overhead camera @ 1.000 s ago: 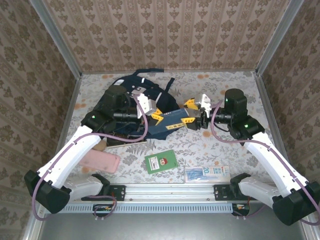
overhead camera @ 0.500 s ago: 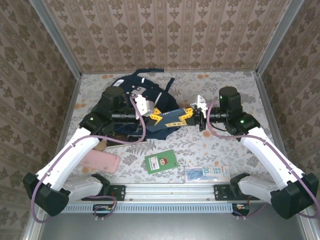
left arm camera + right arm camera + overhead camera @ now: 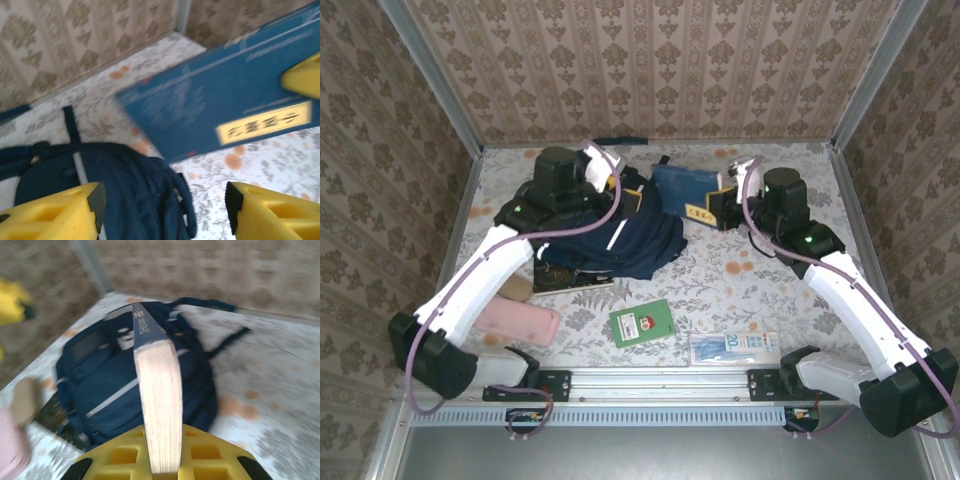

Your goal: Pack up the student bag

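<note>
navy student bag [image 3: 630, 240], one blue book [image 3: 680, 188] clamped in right hand [image 3: 162, 460], left hand [image 3: 165, 200] apart

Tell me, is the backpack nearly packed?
Not yet. Done: the blue book is lifted off the table. In hand: the right claw grips it near the student bag; the left claw is open. Left: pink case, green booklet and clear packet wait on the table.
</note>
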{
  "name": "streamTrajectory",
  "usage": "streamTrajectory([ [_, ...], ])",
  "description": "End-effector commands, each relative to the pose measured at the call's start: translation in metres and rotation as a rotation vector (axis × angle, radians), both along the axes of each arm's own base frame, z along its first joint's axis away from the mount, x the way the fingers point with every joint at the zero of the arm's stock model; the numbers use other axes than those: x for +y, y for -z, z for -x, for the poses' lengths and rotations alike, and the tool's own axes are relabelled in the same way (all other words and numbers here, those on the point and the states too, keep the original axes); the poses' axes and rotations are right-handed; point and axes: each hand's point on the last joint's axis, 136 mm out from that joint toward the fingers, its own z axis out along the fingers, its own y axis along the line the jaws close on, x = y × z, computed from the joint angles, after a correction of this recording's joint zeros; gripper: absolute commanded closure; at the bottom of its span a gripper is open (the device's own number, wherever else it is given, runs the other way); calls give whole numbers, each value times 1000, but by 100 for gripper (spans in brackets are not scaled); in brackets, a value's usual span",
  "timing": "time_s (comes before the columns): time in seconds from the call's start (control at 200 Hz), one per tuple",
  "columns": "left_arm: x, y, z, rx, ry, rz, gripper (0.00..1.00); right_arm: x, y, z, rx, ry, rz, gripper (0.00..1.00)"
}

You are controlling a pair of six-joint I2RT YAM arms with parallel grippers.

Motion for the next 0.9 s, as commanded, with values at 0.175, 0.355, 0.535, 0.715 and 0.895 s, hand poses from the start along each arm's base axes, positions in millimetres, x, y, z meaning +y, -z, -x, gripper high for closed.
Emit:
streamTrajectory([
  [0.175,-7,94,-23,180,-200,-414,26,-71,19,10,130,416,-167,100],
  [0.355,-26,147,-35,264,-210,-572,29,-79,39,22,189,468,-187,100],
  [0.535,-29,176,-50,286,-262,-636,34,-72,56,32,214,434,-230,100],
  [0.715,-27,197,-58,299,-303,-684,36,-73,60,38,213,421,-209,100],
  [0.895,-21,222,-63,316,-324,-746,43,-72,58,39,201,411,-208,100],
])
